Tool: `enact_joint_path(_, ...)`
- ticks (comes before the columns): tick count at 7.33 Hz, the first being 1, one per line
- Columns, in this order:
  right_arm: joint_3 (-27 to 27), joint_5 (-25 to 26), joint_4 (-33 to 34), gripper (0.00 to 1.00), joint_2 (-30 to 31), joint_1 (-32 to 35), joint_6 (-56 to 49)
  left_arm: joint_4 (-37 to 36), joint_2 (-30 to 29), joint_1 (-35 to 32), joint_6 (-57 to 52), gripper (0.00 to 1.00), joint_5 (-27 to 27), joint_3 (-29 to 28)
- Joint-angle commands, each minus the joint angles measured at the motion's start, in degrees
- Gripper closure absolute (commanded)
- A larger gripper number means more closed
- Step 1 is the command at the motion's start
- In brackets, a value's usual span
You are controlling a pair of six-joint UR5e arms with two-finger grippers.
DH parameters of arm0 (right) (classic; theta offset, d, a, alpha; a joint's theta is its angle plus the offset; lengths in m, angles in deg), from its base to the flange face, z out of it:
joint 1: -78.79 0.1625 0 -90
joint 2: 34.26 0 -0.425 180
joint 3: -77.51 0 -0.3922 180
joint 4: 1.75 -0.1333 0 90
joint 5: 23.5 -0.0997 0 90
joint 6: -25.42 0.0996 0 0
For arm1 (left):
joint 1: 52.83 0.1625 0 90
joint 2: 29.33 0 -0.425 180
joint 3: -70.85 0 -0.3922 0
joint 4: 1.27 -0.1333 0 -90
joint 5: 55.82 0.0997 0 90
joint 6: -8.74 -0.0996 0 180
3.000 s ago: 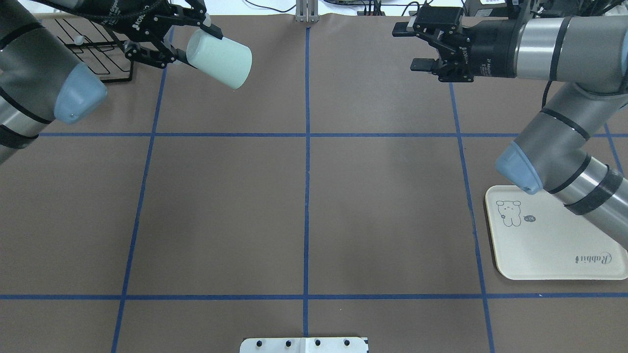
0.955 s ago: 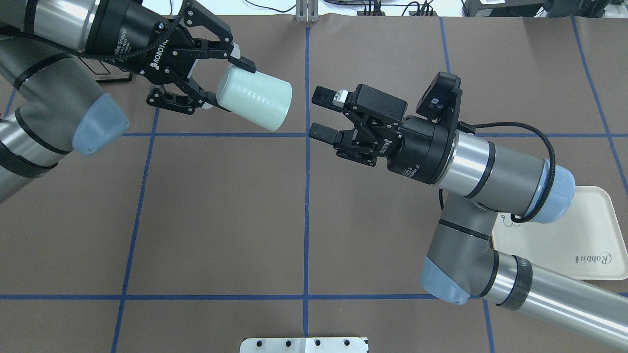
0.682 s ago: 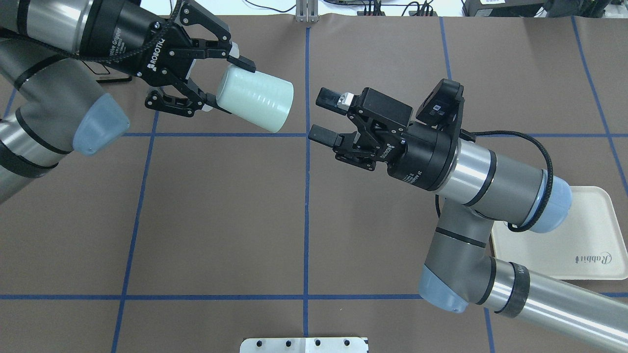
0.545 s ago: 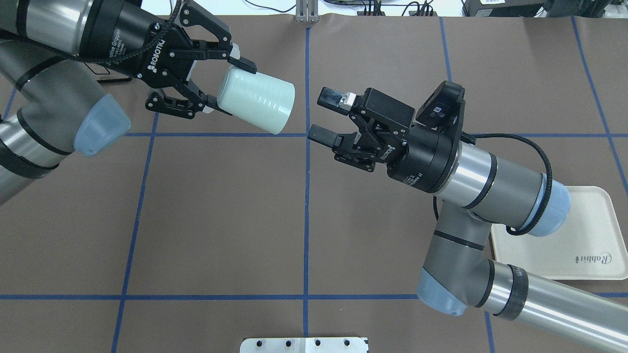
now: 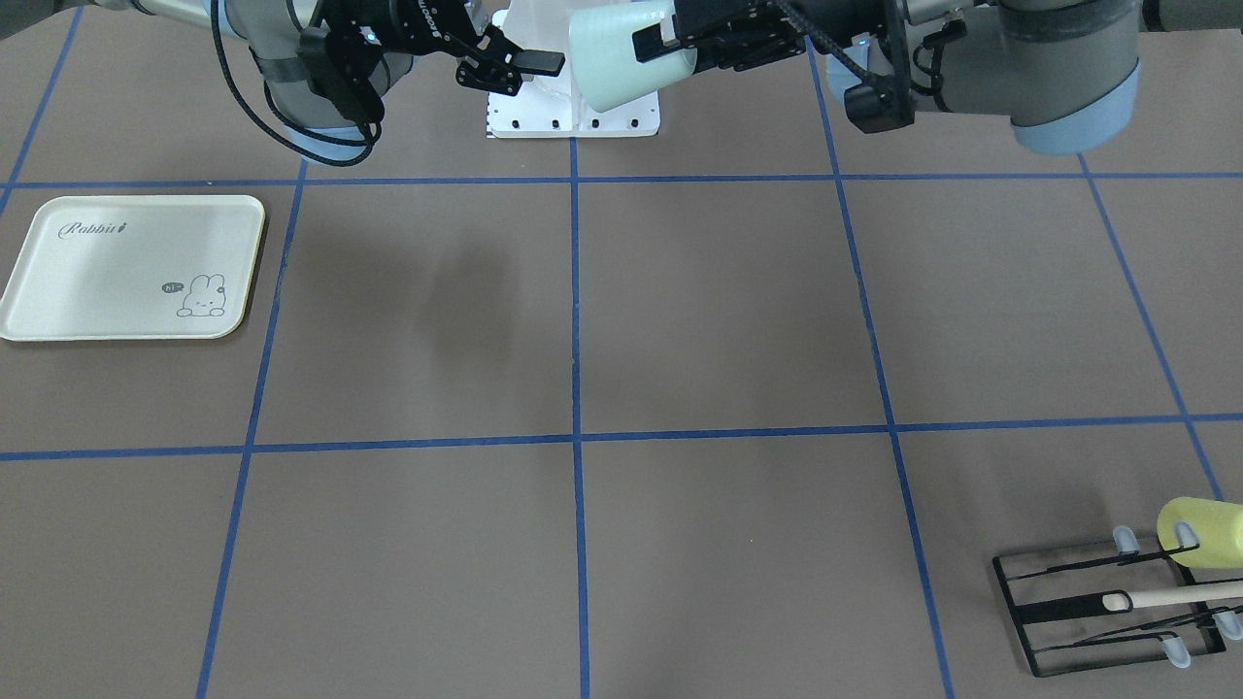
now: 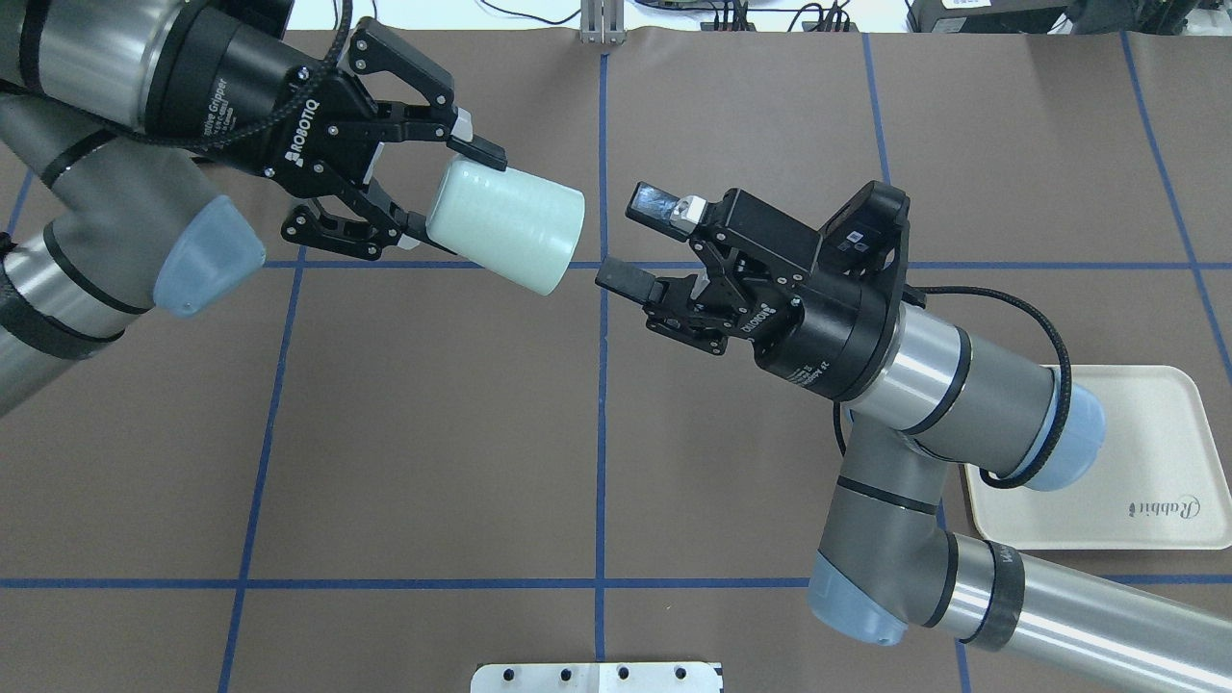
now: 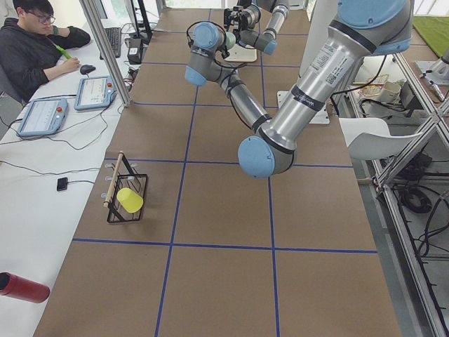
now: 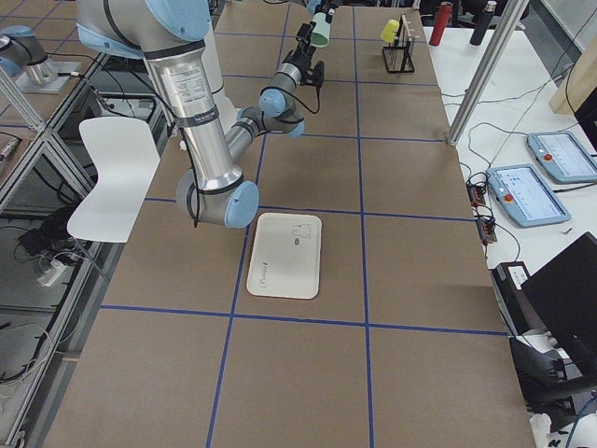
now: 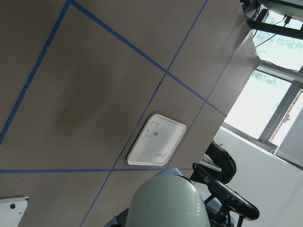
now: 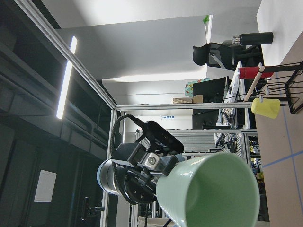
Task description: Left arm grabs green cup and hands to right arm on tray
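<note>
The pale mint green cup (image 6: 510,229) is held sideways in the air above the table's far middle. My left gripper (image 6: 450,197) is shut on its left end, and its free end points at my right gripper (image 6: 635,241). The right gripper is open, its fingertips a short gap from the cup and not touching it. The cup also shows in the front view (image 5: 614,53), the left wrist view (image 9: 165,203) and the right wrist view (image 10: 213,194). The cream tray (image 6: 1155,481) lies on the table at the right, partly hidden by my right arm, and shows in full in the front view (image 5: 126,267).
A black wire rack (image 5: 1107,602) with a yellow-green cup (image 5: 1204,532) and a wooden stick stands at the far left corner. A white base plate (image 6: 597,677) is at the near edge. An operator sits beyond the table's far side (image 7: 35,42).
My right arm has swung in from the far right toward the cup, gripper open. My left gripper carried the cup right and slightly nearer. The gap between them has narrowed.
</note>
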Motion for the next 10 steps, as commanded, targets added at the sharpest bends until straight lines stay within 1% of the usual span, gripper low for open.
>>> enact_joint_path(1,-0.07,0.14,-0.18,0.02,-0.05,-0.32,-0.01,0.74,0.08,0.66,1.48,1.00,0.14,1.06)
enact_joint_path(5,0.46,0.14,-0.35,0.07,-0.14,-1.37,-0.01,0.74,0.00,0.66,1.66,1.00,0.58,1.15)
enact_joint_path(7,0.64,1.02,-0.35,0.08,-0.14,-1.55,-0.01,0.74,0.00,0.75,1.75,1.00,0.50,1.15)
enact_joint_path(10,0.64,1.55,-0.35,0.18,-0.14,-1.55,0.08,0.83,0.08,0.83,1.92,1.00,0.06,1.68)
